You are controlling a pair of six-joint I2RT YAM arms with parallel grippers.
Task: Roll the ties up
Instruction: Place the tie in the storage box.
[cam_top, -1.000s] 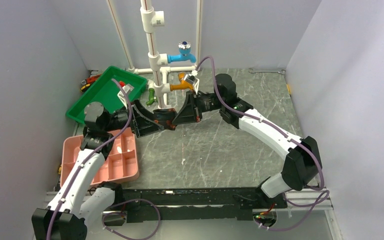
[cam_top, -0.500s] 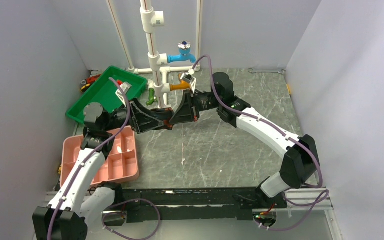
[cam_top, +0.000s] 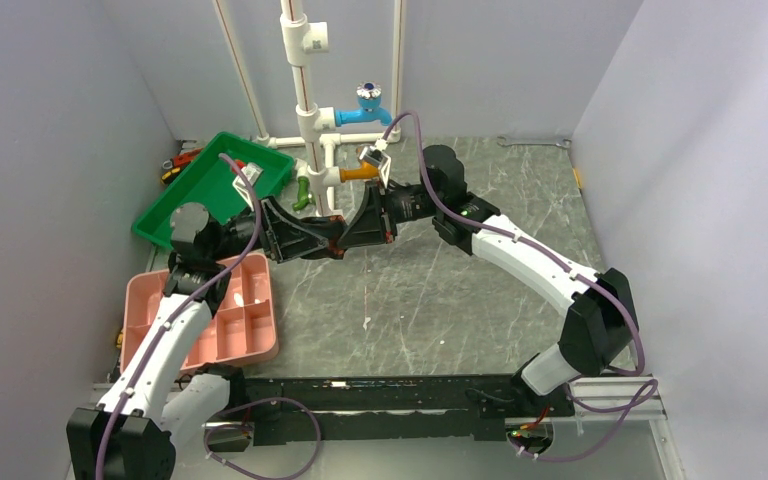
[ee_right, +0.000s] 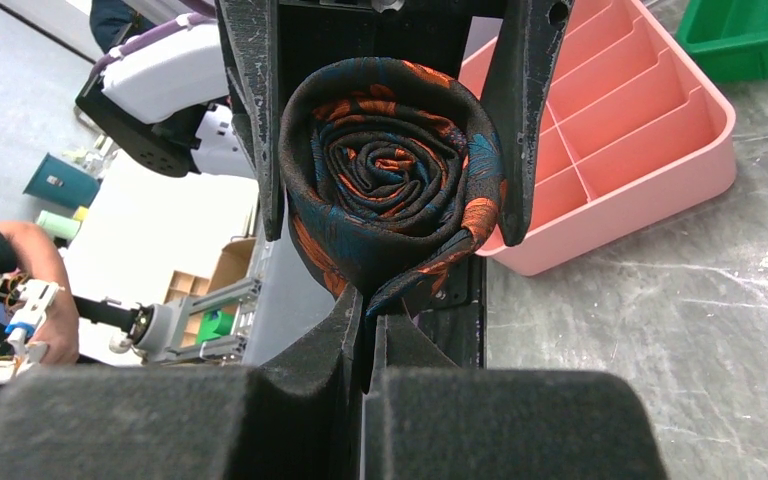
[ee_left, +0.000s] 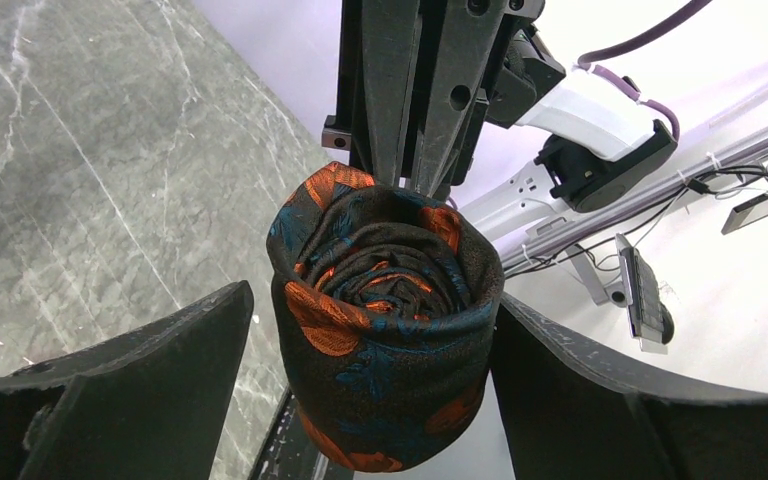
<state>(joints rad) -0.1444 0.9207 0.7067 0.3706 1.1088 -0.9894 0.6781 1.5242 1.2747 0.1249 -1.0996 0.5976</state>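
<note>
"Left wrist view: what sat between the fingers?"

"A tie point(ee_left: 385, 330), dark with orange and teal figures, wound into a tight spiral roll. The end of the spiral faced the camera. The left gripper point(ee_left: 372, 295) had one black finger point(ee_left: 160, 370) on each side, set about as wide as the roll. The finger on the right of frame touched the cloth. The other was touching or a sliver off; I could not tell which."

"Did the right wrist view settle that?"

"Mostly. There the same two fingers came down from the top of frame and lay against both flanks of the roll, so the left gripper was closing on it."

"And the right gripper?"

"The right gripper point(ee_right: 368, 305) came in from below the roll. Its fingers point(ee_right: 300, 370) were closed almost together, with the tie's loose outer end pinched in the thin slit between them. The roll sat just beyond the fingertips."

"What lay past the fingers?"

"A grey marbled table point(ee_right: 660, 330), behind the roll and apart from it. Beyond the fingertips to the right stood a pink tray point(ee_right: 620, 215) with dividers, and past that the corner of a green bin point(ee_right: 750, 40)."

"And from above?"

"The top external view showed the two grippers meeting tip to tip, with the tie a small dark lump between them."
</note>
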